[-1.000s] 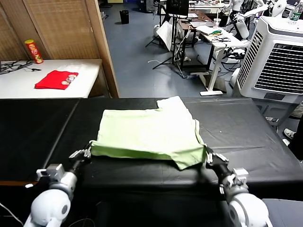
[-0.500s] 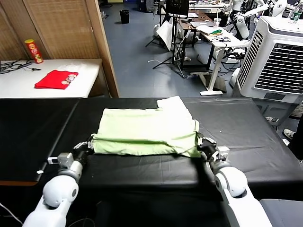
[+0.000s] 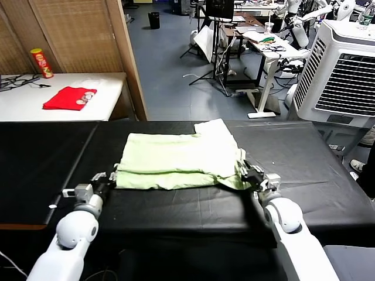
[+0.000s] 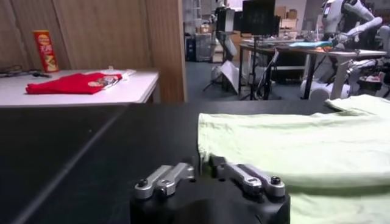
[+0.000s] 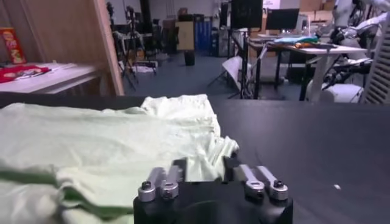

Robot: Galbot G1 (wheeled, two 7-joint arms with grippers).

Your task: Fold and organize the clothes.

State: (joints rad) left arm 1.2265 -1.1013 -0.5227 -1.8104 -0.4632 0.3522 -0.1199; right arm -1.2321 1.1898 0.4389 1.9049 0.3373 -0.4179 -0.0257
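The shirt [image 3: 179, 162] lies folded on the black desk [image 3: 304, 170]. At its near corners, left pincer [image 3: 110, 177] and right pincer [image 3: 251, 173] stand apart, apparently releasing the folded-over edge.

Pale green shirt [image 3: 176, 162] folded over in 2 layers, flat on black table [image 3: 304, 175].

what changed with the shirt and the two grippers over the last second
Both grippers carried the near edge of the shirt away from the robot, folding it over itself, so the shirt now lies shorter front to back. The left gripper and the right gripper have opened and let the fabric go at its near corners. The black table and the red garment stayed as they were.
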